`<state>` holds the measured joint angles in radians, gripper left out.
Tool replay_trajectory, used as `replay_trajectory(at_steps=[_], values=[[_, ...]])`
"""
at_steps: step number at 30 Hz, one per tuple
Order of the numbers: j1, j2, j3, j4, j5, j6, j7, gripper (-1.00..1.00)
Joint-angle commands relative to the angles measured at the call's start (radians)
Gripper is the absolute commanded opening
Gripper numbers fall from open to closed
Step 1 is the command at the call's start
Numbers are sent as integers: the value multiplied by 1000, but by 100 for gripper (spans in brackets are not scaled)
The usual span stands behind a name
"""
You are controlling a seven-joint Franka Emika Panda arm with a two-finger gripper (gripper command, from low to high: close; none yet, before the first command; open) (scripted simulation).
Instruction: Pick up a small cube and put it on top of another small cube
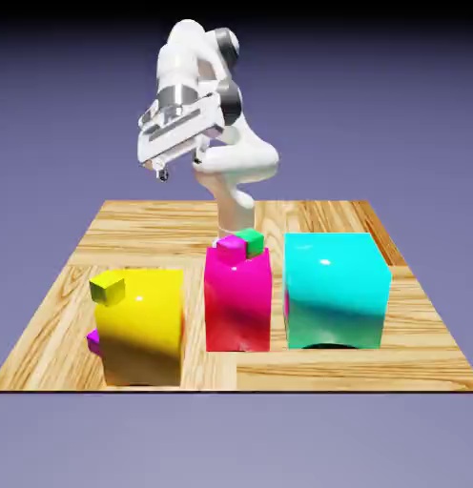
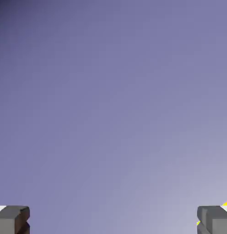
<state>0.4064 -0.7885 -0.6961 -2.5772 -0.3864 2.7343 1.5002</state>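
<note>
Gripper is hanging empty with jaws spread wide, high above the bench, while the tiny purple-violet cube, likely light, rigid and smooth, is peeking out at the yellow block's nine o'clock, best pinched across opposite flat faces.

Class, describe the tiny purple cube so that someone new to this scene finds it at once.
Find the big yellow block, leftmost of three large blocks on the wooden table. Down beside its left side in the exterior view, the tiny purple cube peeks out, partly hidden. Unlike the tiny yellow-green cube on that block's top, it sits low and is purple.
</note>
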Motion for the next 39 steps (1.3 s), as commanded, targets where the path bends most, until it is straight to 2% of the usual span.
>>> replay_trajectory(at_steps=[1,33,38,39], values=[[21,-11,-36,12,-20,-16,40,0],[673,-373,-1188,397,-659,-517,1295,0],[774,-450,-1330,440,-777,-422,1340,0],[774,-450,-1330,440,-777,-422,1340,-100]])
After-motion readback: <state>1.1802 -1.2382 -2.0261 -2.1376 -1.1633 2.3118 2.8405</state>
